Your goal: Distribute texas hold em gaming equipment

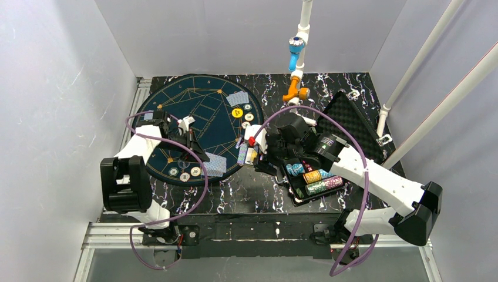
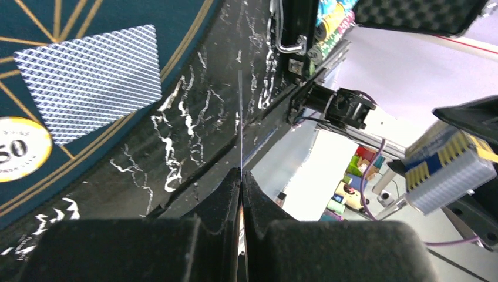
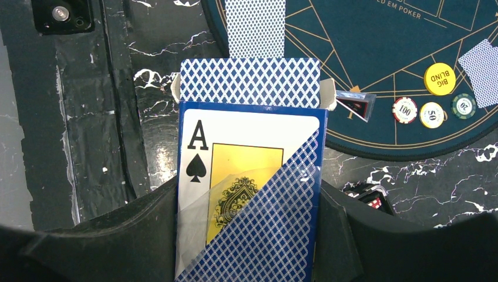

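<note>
My right gripper [image 3: 249, 197] is shut on the open card box [image 3: 249, 170], which has a blue diamond pattern and an ace of spades on its front. In the top view it [image 1: 251, 150] holds the box [image 1: 244, 154] at the right edge of the round poker mat [image 1: 199, 111]. My left gripper [image 2: 241, 174] is shut on a thin playing card [image 2: 241, 117], seen edge-on, and it [image 1: 189, 134] hangs over the mat. Blue-backed cards [image 1: 238, 98] [image 1: 215, 165] [image 1: 148, 116] lie on the mat. A yellow chip [image 1: 237, 113] and pale chips [image 1: 249, 117] [image 1: 184, 176] lie beside them.
The open black case [image 1: 296, 194] at the right holds rows of chips [image 1: 317, 176], with its foam-lined lid [image 1: 352, 120] standing open behind. A white pole with blue and orange clamps [image 1: 296, 64] stands at the back. White walls close in the black marbled table [image 1: 252, 191].
</note>
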Controlling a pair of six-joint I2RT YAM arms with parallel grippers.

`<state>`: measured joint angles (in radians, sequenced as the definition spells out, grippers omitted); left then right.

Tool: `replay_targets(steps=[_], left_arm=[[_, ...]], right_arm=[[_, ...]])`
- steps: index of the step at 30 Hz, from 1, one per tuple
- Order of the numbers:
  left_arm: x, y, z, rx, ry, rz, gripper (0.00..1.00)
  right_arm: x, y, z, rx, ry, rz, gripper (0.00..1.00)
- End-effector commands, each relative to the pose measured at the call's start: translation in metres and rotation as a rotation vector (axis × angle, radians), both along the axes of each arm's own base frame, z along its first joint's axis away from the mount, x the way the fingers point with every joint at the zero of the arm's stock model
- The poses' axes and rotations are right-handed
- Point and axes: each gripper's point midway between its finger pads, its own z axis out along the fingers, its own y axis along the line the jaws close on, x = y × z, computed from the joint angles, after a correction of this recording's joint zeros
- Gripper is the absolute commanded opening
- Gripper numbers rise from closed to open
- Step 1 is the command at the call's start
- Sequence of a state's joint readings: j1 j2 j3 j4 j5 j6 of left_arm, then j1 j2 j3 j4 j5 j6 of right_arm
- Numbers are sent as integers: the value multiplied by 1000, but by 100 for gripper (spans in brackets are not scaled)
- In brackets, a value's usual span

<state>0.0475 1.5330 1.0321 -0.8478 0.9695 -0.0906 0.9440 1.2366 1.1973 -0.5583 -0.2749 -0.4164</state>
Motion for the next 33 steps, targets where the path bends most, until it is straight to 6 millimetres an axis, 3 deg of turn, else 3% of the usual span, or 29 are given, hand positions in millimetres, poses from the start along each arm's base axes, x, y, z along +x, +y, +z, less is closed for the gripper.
replay_targets(steps=[1,11,19,23,26,33], left_arm=[[11,6,-20,69,-14,3,0],[22,9,-58,150,37,-10,0],[28,24,-79,270,41,-11,1],[26,31,-82,322,44,-25,21],[27,36,-78,351,30,-20,30],[38,50,-44,449,-72,-3,55]], right_arm=[[3,9,24,73,-48,16,1],[6,10,23,66,-54,7,1],[6,10,22,62,-53,6,1],[6,9,21,62,-56,5,1],[6,9,21,62,-57,4,1],[6,7,20,61,-60,0,1]])
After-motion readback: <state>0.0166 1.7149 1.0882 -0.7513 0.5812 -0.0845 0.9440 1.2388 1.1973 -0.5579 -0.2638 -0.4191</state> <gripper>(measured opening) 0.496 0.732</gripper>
